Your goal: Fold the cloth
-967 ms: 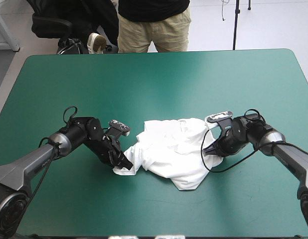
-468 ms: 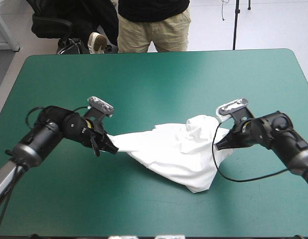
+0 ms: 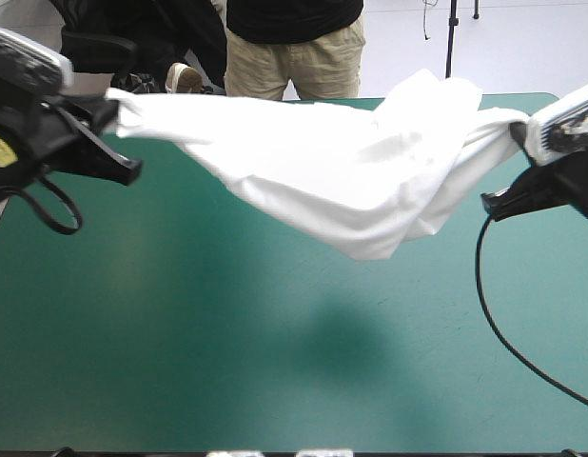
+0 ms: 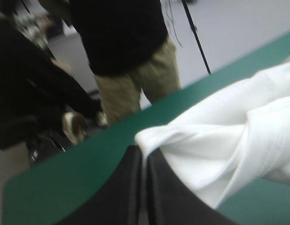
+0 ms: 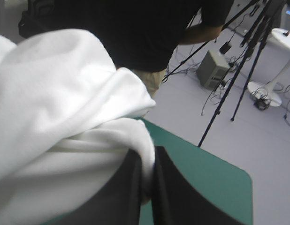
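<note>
The white T-shirt (image 3: pixel 351 162) hangs in the air above the teal-green table (image 3: pixel 227 333), stretched between both raised arms and sagging in the middle. My left gripper (image 3: pixel 123 133) is high at the left and shut on the T-shirt at one end. In the left wrist view the left gripper (image 4: pixel 145 157) pinches a bunched white fold of the T-shirt (image 4: pixel 229 136). My right gripper (image 3: pixel 508 143) is high at the right, shut on the other end. The right wrist view has the right gripper (image 5: pixel 148 161) nipping the T-shirt (image 5: pixel 56 108), which drapes thickly beside and over it.
The T-shirt's shadow (image 3: pixel 332 333) falls on the table's middle. A black cable (image 3: pixel 508 314) hangs from the right arm over the table's right side.
Both arms have risen sharply and spread apart, lifting the T-shirt off the table. Earlier it lay crumpled at the middle, then was dragged taut between the grippers.
</note>
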{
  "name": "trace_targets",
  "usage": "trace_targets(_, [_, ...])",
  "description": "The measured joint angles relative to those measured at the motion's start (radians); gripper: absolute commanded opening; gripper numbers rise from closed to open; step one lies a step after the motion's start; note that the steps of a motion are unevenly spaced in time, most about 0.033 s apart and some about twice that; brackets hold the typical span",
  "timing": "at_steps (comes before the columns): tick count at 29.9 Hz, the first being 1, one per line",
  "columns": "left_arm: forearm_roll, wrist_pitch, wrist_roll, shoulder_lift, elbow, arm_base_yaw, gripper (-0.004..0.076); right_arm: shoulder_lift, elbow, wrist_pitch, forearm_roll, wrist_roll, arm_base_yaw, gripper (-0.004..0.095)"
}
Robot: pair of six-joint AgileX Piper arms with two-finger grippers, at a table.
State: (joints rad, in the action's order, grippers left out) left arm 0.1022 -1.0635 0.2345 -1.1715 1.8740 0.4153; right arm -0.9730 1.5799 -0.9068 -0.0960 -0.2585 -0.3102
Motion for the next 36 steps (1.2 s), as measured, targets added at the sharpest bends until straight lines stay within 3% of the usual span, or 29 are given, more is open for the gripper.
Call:
trace_targets(5, [0.081, 0.022, -0.014, 0.013, 0.187, 0.000, -0.0017, 0.004, 0.102, -0.050, -0.033, -0.019, 0.000, -0.0013])
trace_targets(13, [-0.005, 0.036, 0.016, 0.025, 0.380, 0.000, -0.0017, 0.081, 0.238, -0.026, 0.113, -0.096, 0.000, -0.0012])
trace_targets(16, [-0.052, 0.022, 0.027, 0.033, 0.397, 0.000, -0.0017, 0.097, 0.316, -0.089, 0.142, -0.097, 0.000, -0.0012])
trace_targets(20, [-0.088, -0.104, 0.029, 0.034, 0.384, 0.000, -0.0017, 0.103, 0.341, -0.261, 0.153, -0.066, 0.000, -0.0012])
trace_targets(23, [-0.084, -0.168, 0.011, 0.034, 0.312, 0.000, -0.0017, 0.103, 0.262, -0.345, 0.154, -0.040, 0.000, -0.0012])
trace_targets(29, [-0.056, -0.168, -0.027, 0.047, -0.048, 0.000, -0.0017, 0.092, -0.072, -0.335, 0.152, -0.013, 0.000, -0.0013])
trace_targets(32, [-0.009, -0.146, -0.057, 0.033, -0.275, 0.000, -0.0017, 0.083, -0.253, -0.230, 0.152, 0.013, 0.000, -0.0013])
trace_targets(36, [0.091, 0.026, -0.158, 0.003, -0.519, 0.000, -0.0017, 0.048, -0.447, -0.010, 0.143, 0.045, 0.000, -0.0013])
